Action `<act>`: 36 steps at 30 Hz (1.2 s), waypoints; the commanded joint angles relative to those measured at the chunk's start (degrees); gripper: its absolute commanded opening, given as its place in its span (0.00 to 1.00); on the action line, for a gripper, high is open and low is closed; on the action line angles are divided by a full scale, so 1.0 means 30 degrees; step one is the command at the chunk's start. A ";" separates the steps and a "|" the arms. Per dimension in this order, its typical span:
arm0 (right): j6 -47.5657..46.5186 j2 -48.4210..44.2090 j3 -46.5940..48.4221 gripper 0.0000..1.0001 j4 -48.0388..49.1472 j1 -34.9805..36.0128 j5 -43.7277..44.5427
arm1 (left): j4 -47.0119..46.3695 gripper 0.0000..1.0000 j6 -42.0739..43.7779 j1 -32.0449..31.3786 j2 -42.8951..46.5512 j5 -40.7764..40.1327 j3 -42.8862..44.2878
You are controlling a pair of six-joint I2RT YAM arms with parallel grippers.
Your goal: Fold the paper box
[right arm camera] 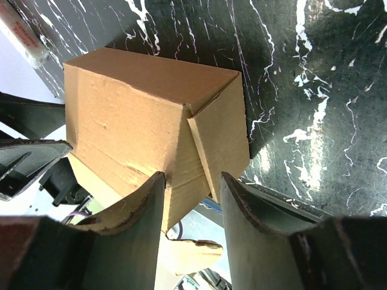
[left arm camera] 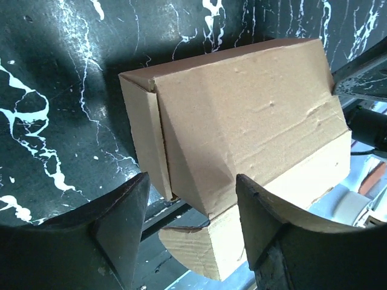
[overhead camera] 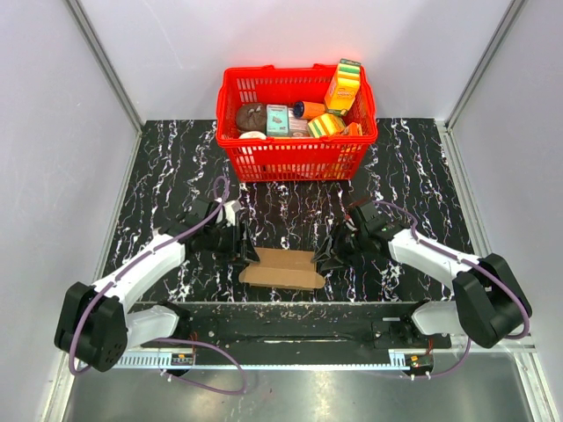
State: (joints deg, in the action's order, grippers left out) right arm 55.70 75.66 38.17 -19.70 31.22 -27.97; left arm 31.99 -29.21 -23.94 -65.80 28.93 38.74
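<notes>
The paper box (overhead camera: 281,268), plain brown cardboard, lies near the table's front edge as a half-formed carton between both arms. My left gripper (overhead camera: 246,253) is at its left end and my right gripper (overhead camera: 324,259) at its right end. In the left wrist view the left gripper (left arm camera: 192,181) straddles a lower corner of the box (left arm camera: 242,115). A gap shows beside the left finger, and a rounded flap (left arm camera: 199,248) hangs below. In the right wrist view the right gripper (right arm camera: 192,176) straddles the box (right arm camera: 133,115) end. Its left finger touches a panel, and a side flap (right arm camera: 221,145) stands ajar.
A red plastic basket (overhead camera: 295,158) of colourful packages stands at the back centre of the black marbled table (overhead camera: 422,176). White walls close in both sides. A metal rail (overhead camera: 290,356) runs along the near edge by the arm bases.
</notes>
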 commanded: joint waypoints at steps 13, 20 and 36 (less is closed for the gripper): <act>-0.1282 0.1206 -0.0477 0.56 0.1586 0.0315 0.0065 | -0.0847 0.63 -0.1513 -0.2009 -0.0214 -0.5012 -0.1165; -0.1575 0.1646 -0.0712 0.51 0.2407 0.0374 0.0415 | -0.2458 0.63 -0.1659 -0.2155 -0.0244 -0.5131 -0.1693; -0.2687 0.2466 0.0312 0.44 0.2584 0.0344 0.2025 | -0.5826 0.63 -0.1689 -0.2682 -0.2645 -0.4574 -0.0962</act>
State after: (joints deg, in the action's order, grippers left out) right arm 49.93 81.87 36.91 -12.29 31.79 -26.87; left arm 19.09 -34.41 -31.42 -71.35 15.55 33.85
